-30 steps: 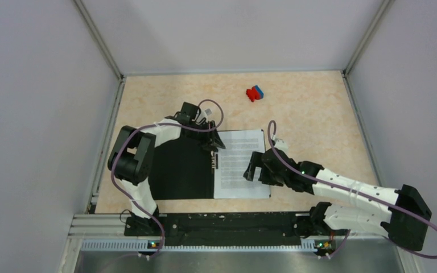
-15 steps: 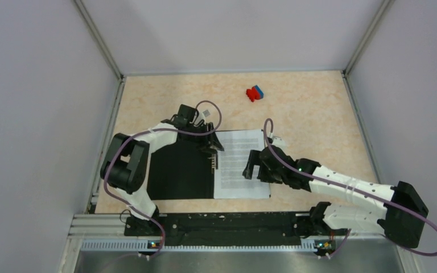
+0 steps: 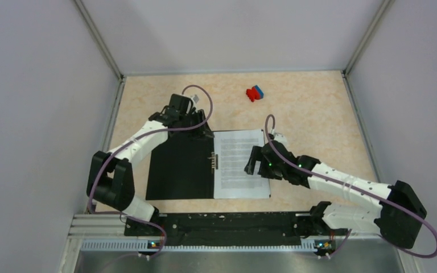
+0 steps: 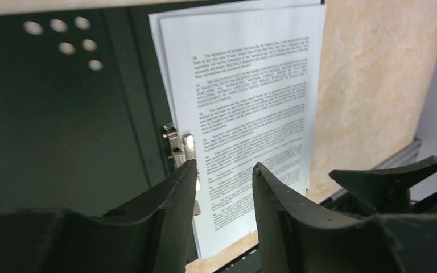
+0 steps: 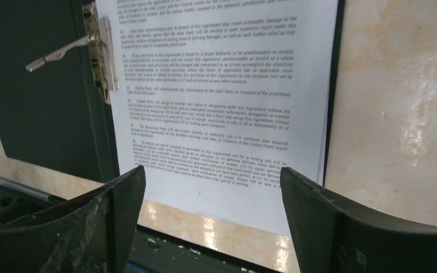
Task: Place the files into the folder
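From above, the folder [image 3: 179,170] lies open and flat on the mottled beige table [image 3: 318,114], matte black inside. The files [image 3: 236,165] sit on its right half, long axis running near to far, text lines crossing left to right. Only this view catches the small red-and-blue object [image 3: 255,92], well apart at the far side. The left gripper [image 3: 202,128] hangs at the folder's far edge, and the right gripper [image 3: 251,166] is over the sheets' right part. The left wrist view alone shows round punched holes [image 4: 62,37] in the black board, plus two curved dark fingers [image 4: 170,210] with a modest gap and nothing between them. The right wrist view shows its jaws spread wide and empty, the shiny metal clip [image 5: 99,51] at the spine with its lever jutting left, and a thin dark strip of folder past the paper's right edge. Whether the clip pins the sheets, I can't tell.
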Motion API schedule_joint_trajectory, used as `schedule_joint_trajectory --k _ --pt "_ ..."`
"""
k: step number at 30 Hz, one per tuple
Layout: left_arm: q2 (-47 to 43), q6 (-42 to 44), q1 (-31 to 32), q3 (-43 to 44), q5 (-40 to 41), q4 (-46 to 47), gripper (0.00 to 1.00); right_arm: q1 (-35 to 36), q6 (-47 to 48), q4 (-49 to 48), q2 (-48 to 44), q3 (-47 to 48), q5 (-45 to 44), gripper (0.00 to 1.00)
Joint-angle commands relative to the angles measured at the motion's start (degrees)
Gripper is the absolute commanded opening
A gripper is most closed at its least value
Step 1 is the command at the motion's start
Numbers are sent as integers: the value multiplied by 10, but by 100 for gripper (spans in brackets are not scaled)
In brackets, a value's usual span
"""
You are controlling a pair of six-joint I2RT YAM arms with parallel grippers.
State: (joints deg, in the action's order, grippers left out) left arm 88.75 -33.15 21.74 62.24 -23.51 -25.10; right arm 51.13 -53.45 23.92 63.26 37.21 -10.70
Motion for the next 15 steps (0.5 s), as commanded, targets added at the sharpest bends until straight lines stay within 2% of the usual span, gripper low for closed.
schedule_joint_trajectory --k 1,5,15 --pt "-40 31 6 26 118 -72 45 -66 29 -16 -35 -13 6 82" --pt "-34 30 17 6 141 -72 39 -114 64 -5 -43 -24 6 68" --pt "-9 22 51 -9 166 -64 38 -116 101 -45 46 -30 15 61"
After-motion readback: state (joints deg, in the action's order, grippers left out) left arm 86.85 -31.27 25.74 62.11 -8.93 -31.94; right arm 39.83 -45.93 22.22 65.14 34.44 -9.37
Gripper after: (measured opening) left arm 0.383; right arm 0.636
